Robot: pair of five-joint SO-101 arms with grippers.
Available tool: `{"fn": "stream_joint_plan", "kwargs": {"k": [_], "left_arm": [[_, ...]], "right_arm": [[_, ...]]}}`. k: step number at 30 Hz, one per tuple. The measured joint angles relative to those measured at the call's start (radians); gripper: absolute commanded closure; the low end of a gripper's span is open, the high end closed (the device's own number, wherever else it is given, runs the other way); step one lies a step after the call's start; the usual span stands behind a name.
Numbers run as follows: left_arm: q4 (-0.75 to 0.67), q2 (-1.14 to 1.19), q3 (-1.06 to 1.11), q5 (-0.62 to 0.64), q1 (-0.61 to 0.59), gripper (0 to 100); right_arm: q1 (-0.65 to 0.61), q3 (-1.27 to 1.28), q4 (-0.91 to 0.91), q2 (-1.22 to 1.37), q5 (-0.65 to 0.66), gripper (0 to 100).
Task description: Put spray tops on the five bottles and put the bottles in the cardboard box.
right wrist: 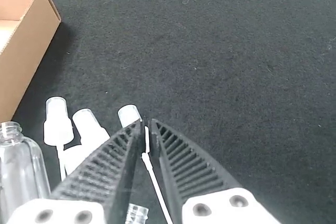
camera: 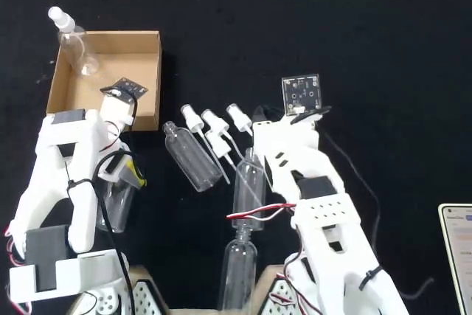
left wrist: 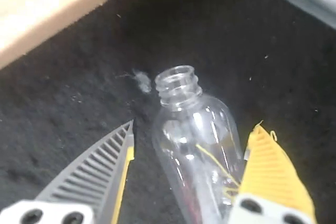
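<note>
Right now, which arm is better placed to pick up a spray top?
The right. The right gripper is closed and empty above the nearest spray top. The left gripper stands open around an uncapped bottle near the cardboard box, so it suits holding that bottle instead.

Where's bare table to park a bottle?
Widest: the black cloth right of the right arm, out to the screen. Also the far strip beyond the cardboard box and spray tops. Crowded: the centre, where spray tops and loose bottles lie.
</note>
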Motion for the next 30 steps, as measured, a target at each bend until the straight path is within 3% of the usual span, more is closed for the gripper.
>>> {"fn": "stream_joint_plan", "kwargs": {"k": [8,14,22,26,30], "left_arm": [[-0.014,0.0,0.012,0.035,0.0,69],[-0.014,0.0,0.029,0.048,0.002,84],[-0.012,-0.006,0.052,0.048,0.003,82],[0.121,-0.038,-0.026,0.077,0.014,82],[0.241,-0.126,-0.123,0.15,0.121,82]], "right_arm": [[0.0,0.0,0.0,0.0,0.0,98.3],[0.0,0.0,0.0,0.0,0.0,98.3],[0.0,0.0,0.0,0.0,0.0,98.3],[0.0,0.0,0.0,0.0,0.0,98.3],[0.0,0.0,0.0,0.0,0.0,98.3]]}}
